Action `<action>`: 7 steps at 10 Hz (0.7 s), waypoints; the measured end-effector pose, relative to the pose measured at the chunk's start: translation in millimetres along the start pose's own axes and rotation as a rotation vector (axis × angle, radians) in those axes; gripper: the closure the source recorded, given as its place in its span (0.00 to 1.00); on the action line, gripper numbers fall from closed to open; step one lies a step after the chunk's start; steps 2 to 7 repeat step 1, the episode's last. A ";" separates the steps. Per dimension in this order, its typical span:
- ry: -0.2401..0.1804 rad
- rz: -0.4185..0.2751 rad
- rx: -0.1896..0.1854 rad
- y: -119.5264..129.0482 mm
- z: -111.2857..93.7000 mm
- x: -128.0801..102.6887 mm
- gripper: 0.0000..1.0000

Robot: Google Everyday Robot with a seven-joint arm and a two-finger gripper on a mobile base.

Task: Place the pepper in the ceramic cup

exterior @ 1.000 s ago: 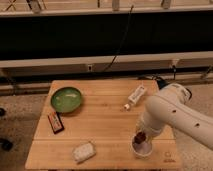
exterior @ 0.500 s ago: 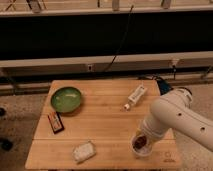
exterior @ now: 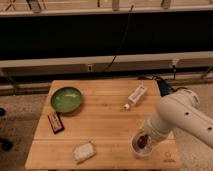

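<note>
The rectangular light wooden table point(exterior: 107, 122) fills the middle of the camera view, standing on a speckled floor in front of a long dark wall with pale horizontal rails. The robot's thick white arm point(exterior: 186, 116) enters from the right edge and slopes down to the table's near right corner, where its end covers the pincer point(exterior: 145, 137); the pincer sits directly over the small round white ceramic cup point(exterior: 141, 149), and whether it is spread or closed cannot be told, nor whether it has hold of anything. The cup stands upright near the table's front right edge, and the small dark red-brown pepper point(exterior: 142, 141) shows at its mouth, inside the rim and right under the arm's tip. At the far left of the table rests the round green bowl point(exterior: 66, 99), upright and well apart from the cup. Near the front edge, left of centre, lies a crumpled whitish packet point(exterior: 83, 151). Just below the bowl lies a small dark rectangular bar with a reddish stripe point(exterior: 55, 122). Toward the far right, a white tube point(exterior: 136, 95) lies slanted, its cap end pointing toward the middle of the table.
</note>
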 end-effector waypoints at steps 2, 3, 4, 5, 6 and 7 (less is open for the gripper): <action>0.005 -0.001 0.001 -3.1 0.5 0.8 0.20; 0.005 -0.001 0.001 -3.1 0.5 0.8 0.20; 0.005 -0.001 0.001 -3.1 0.5 0.8 0.20; 0.005 -0.001 0.001 -3.1 0.5 0.8 0.20; 0.005 -0.001 0.001 -3.1 0.5 0.8 0.20; 0.005 -0.001 0.001 -3.1 0.5 0.8 0.20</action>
